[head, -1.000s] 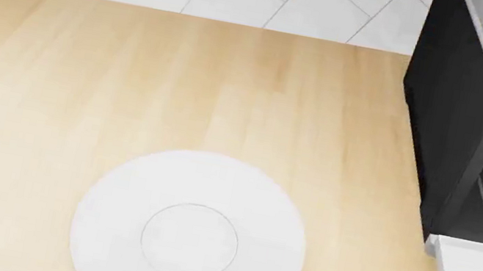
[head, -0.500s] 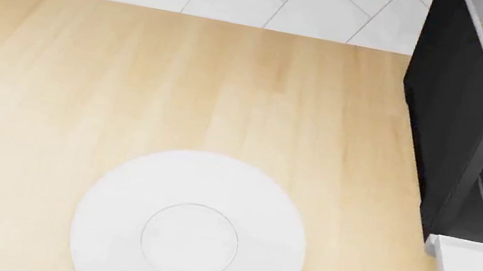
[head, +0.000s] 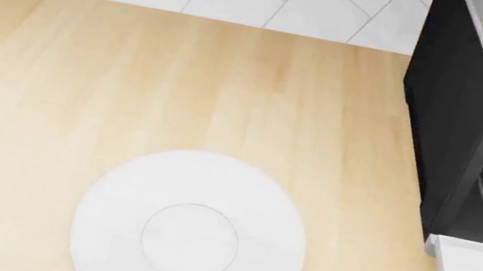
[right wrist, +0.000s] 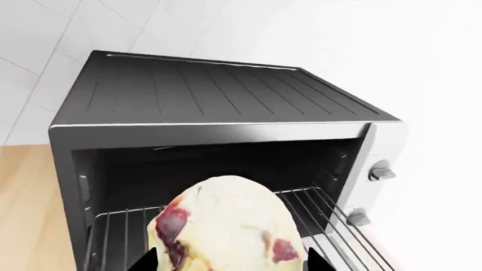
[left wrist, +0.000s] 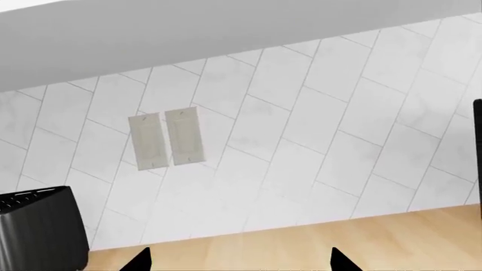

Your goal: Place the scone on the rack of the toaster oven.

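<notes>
Right wrist view fills its lower centre with the scone (right wrist: 226, 223), pale with red berry spots, held between my right gripper's (right wrist: 227, 261) fingers (right wrist: 148, 261), whose dark tips show at either side of it along the bottom edge. Behind it the toaster oven (right wrist: 218, 101) stands open, and the rack (right wrist: 121, 234) runs out from the dark cavity at lower left and lower right of the pastry. I judge the scone is just in front of the rack, not yet on it; lowering and letting go remain.

Head view shows the white plate (head: 190, 227) bare at lower centre on the bench (head: 133, 72), with the oven's side and rack bars at the right edge. Little has changed there over the last second: only my left arm, the dark shape at the far left edge, has crept slightly upward and inward. That leaves the delivery to the right arm.

Left wrist view shows the left gripper's (left wrist: 239, 262) fingers (left wrist: 340, 262) spread wide and empty, facing the tiled wall (left wrist: 301, 141).
</notes>
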